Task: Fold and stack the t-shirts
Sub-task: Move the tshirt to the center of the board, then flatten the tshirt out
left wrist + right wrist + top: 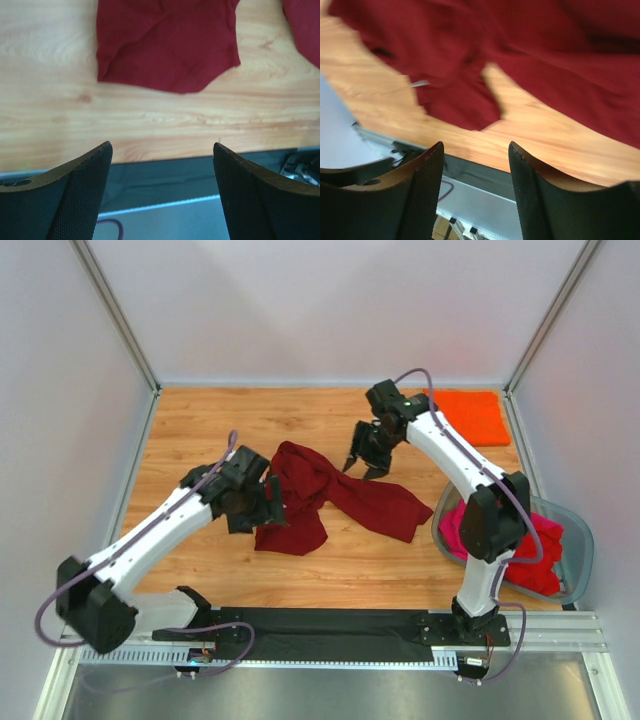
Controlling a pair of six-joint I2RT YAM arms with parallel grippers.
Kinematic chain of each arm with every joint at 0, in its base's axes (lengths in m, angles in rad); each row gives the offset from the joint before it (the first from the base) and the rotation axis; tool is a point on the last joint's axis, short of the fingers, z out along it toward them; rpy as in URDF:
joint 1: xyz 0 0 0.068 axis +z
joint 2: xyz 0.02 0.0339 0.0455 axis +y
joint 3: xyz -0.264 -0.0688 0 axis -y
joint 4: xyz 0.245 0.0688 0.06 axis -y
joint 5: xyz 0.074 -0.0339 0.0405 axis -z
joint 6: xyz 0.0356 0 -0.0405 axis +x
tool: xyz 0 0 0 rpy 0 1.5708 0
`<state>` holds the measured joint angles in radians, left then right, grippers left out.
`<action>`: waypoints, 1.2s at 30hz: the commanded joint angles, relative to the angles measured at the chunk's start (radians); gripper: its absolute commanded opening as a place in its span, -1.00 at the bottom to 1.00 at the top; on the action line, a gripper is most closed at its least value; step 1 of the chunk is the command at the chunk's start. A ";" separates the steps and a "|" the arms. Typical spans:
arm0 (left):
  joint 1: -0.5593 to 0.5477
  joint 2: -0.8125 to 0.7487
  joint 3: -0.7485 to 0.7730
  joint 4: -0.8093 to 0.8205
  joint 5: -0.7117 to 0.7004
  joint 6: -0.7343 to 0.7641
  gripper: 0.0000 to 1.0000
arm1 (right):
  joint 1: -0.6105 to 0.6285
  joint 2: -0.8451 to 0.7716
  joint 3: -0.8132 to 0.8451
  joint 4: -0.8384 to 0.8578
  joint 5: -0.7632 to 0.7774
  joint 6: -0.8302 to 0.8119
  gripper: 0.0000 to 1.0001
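Top external desk: Your maroon t-shirt (330, 490) lies crumpled and twisted across the middle of the table (200, 430), neither flat nor folded. The orange t-shirt (468, 416) sits folded at the far right corner, which I read as the start of your stack. The magenta t-shirt (455, 525) and red t-shirt (535, 575) wait in the tub (582, 550) at the near right, beside your right arm's base.

Wrist desk: So why do you flank the maroon one?

Top external desk: My judgement is that you're placed to spread it. Your left gripper (270, 505) hangs at its near left end and your right gripper (362, 466) over its far side. Each can take an edge and draw the cloth flat before any fold.

Wrist desk: Jaws, then. Left wrist view shows your left fingers spread wide with nothing held between them. The shirt's hem lies beyond the tips, apart from them. Right wrist view shows your right fingers parted too, with a narrower gap and no cloth pinched. The shirt is blurred beyond them. Neither gripper has hold of anything.

Top external desk: Agreed. You'll want to grasp a hem or shoulder. The bunched middle looks a poor place to pinch, since you could catch two layers.
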<state>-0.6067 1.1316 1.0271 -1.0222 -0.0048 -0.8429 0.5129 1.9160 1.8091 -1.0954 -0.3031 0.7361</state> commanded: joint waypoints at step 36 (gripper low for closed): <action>0.248 0.214 -0.024 0.445 0.250 0.009 0.15 | -0.175 -0.446 -0.501 -0.109 0.167 -0.202 0.02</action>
<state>-0.3279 1.3262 1.0218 -0.7467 0.1177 -0.7650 0.3370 1.5024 1.3270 -1.2118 -0.1425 0.5514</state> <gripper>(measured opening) 0.576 0.512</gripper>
